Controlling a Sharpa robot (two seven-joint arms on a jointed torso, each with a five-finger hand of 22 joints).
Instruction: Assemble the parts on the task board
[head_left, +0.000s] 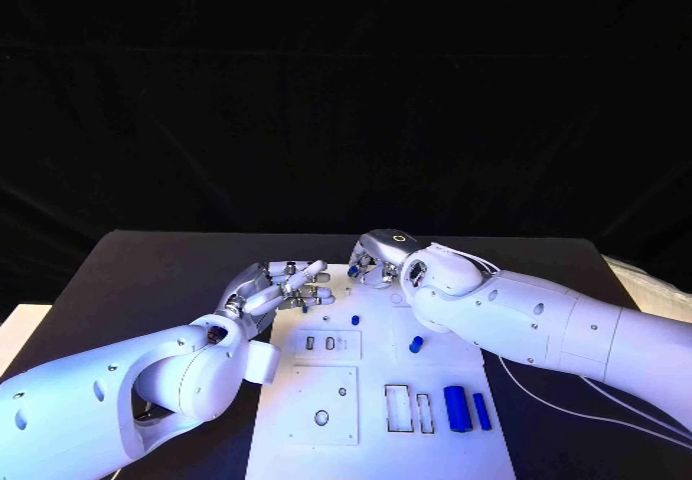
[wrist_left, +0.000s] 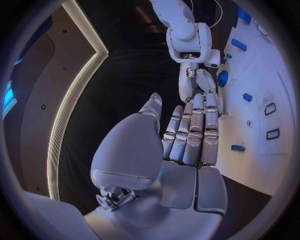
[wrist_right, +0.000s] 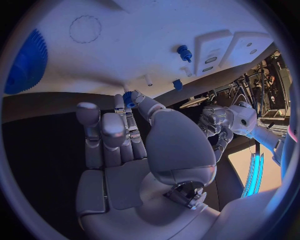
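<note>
Several blue parts sit on the white task board (head_left: 310, 420) mid-table: two long cylinders (head_left: 457, 407) lying near-right beside empty rectangular slots (head_left: 400, 408), a short peg (head_left: 415, 344) standing mid-board, a smaller peg (head_left: 355, 320) farther back. A ribbed blue gear (wrist_right: 26, 62) lies on the board, seen in the right wrist view.

The right hand (head_left: 378, 258) is at the board's far edge, its fingers (wrist_right: 139, 102) curled and pinching a small blue part (wrist_right: 128, 98) between thumb and fingertip, just above the white surface. The left hand (head_left: 281, 290) hovers at the board's far-left edge, fingers straight, pressed side by side, holding nothing, tips close to the right hand.

Step in hand, as a judgement: seating the pinched piece onto a far-board post. To do it well, keep the pinch firm but low on the part so its free end leads, hold it upright over the post, lower straight, release only once it is seated. Which post it goes to cannot be told. The left hand could steady the board edge; it should stay off the standing pegs. Risk: the part tilts and jams, or slips from the fingertips.

The table (head_left: 173, 265) is black.
</note>
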